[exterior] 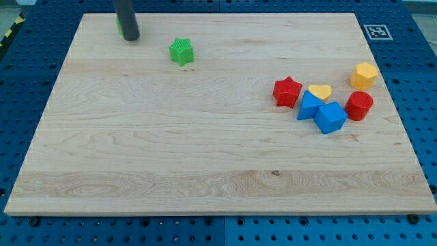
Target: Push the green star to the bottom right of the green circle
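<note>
Green star: small, bright green, pointed outline, lying flat on the wooden board near the view's top left. Rod tip rests on the board to the star's left, apart from it, holding nothing. A green sliver, mostly hidden behind the rod, touches it; shape cannot be told.

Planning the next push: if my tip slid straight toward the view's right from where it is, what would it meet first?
Probably the green star, slightly lower-right of my tip, which hides most of a green block, presumably the circle. A level path might pass just above the star; depth is unclear.
</note>
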Available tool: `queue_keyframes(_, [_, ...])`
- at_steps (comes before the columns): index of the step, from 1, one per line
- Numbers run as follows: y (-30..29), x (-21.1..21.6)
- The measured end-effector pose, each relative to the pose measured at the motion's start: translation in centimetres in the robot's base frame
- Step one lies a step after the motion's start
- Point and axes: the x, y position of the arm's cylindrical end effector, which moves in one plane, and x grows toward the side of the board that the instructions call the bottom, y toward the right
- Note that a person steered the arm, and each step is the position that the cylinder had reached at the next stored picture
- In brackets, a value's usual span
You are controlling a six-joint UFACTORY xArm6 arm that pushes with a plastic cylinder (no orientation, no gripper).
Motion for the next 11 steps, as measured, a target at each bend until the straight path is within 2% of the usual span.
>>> queue_keyframes(1, [1.5, 0.9])
queue_keyframes(3, [11.3, 9.2])
queue_keyframes(4, [17.1, 11.3])
queue_keyframes(5, [20.5, 11.2])
queue_keyframes(6, [18.0, 10.3])
queue_keyframes(7, [13.2, 9.7])
queue_keyframes(8, [11.3, 9.5])
queue_keyframes(9, [16.6, 13.3])
queue_keyframes(10, [21.2, 13.6])
queue_keyframes(11, [21.5, 10.5])
